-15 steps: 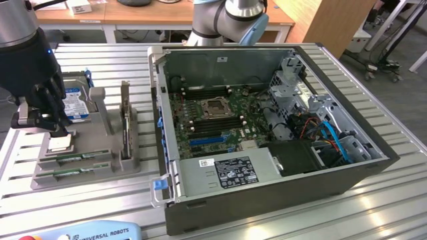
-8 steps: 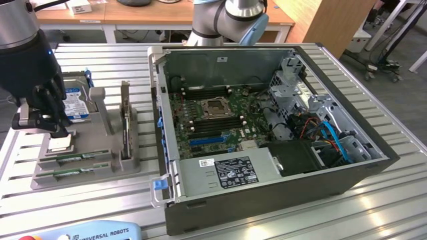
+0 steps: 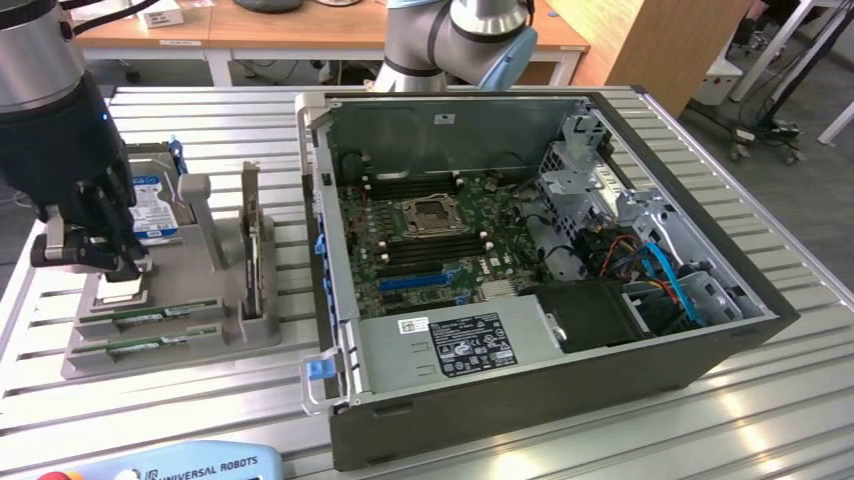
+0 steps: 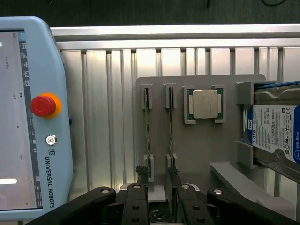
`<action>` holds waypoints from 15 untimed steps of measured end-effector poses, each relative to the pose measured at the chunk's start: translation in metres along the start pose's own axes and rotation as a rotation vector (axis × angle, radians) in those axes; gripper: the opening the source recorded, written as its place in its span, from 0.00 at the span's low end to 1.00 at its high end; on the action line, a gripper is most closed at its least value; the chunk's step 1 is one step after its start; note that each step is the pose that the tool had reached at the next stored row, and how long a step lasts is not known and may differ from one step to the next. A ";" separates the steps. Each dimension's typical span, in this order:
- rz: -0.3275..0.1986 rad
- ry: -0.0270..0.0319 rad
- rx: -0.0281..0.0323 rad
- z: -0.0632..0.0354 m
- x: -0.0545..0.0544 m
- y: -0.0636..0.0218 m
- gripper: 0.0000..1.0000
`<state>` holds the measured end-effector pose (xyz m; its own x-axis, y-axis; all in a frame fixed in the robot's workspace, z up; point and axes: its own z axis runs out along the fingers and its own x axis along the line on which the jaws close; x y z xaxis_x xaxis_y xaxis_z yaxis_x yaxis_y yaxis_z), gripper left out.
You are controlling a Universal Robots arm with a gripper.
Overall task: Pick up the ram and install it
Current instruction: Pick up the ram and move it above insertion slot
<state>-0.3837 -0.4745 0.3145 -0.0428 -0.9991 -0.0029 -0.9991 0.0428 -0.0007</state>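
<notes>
Right, we've got the gripper point(image 4: 156, 171) partly open, empty, above the grey holder point(image 4: 201, 150); the ram point(image 4: 146, 117) stands edge-up in its slot, presumably so jaws can straddle it.

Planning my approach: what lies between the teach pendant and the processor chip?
In the wrist view: bare table slats beside the teach pendant, then two ram sticks on edge in the grey holder's slots, then the processor chip.
</notes>
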 end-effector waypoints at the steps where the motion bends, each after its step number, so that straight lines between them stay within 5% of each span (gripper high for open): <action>1: 0.000 0.0000 -0.0001 0.0010 0.000 0.0000 0.29; 15: 0.000 0.0000 -0.0001 0.0172 0.000 0.0000 0.29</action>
<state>-0.3837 -0.4745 0.2973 -0.0428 -0.9991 -0.0028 -0.9991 0.0428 -0.0006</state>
